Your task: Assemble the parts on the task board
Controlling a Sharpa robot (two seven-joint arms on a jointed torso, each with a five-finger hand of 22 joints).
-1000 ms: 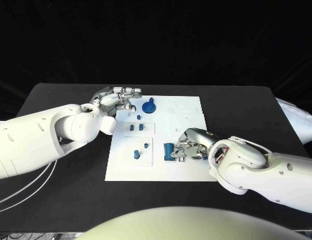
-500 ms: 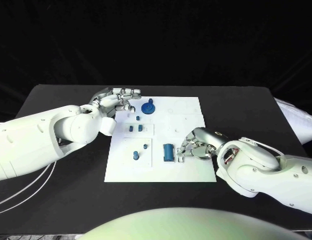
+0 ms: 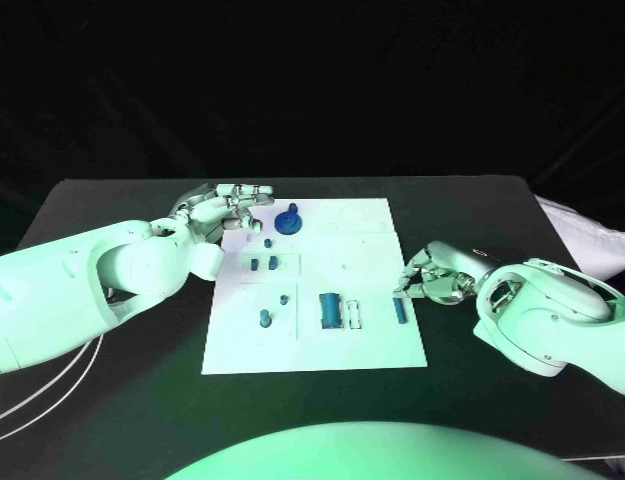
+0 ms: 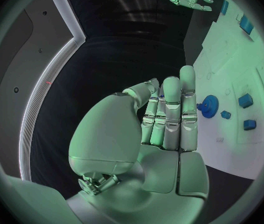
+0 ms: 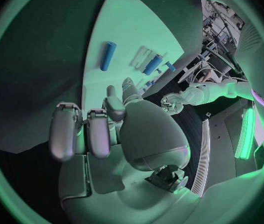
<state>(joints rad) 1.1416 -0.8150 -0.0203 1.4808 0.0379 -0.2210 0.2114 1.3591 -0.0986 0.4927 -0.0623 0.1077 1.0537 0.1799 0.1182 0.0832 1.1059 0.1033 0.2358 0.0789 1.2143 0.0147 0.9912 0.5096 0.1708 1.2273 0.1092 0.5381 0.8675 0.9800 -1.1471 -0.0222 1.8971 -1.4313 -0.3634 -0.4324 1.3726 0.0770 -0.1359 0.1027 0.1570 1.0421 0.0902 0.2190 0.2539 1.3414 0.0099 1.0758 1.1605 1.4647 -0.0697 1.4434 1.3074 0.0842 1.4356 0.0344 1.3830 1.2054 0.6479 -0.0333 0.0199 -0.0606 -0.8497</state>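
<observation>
The white task board (image 3: 355, 345) lies in the middle of the table. A blue gear (image 3: 288, 220) stands at its far end, with my left hand (image 3: 226, 208) just beside it, fingers straight and holding nothing (image 4: 169, 119). The gear (image 4: 208, 106) shows past those fingers. My right hand (image 3: 435, 276) hovers at the board's right edge, its fingers curled and bare (image 5: 101, 129). A blue cylinder (image 3: 400, 310) lies flat on the board just in front of that hand (image 5: 107, 55). A larger blue block (image 3: 331, 308) sits in a recess mid-board.
Several small blue pieces (image 3: 263, 264) stand or lie on the board's left half, two more (image 3: 266, 318) nearer me. Black table (image 3: 514, 215) surrounds the board. A white cable (image 3: 24, 400) runs at the near left.
My right hand has drawn back from the blue block to the board's right edge, and a blue cylinder now lies on the board beside it. The left hand has hardly moved.
</observation>
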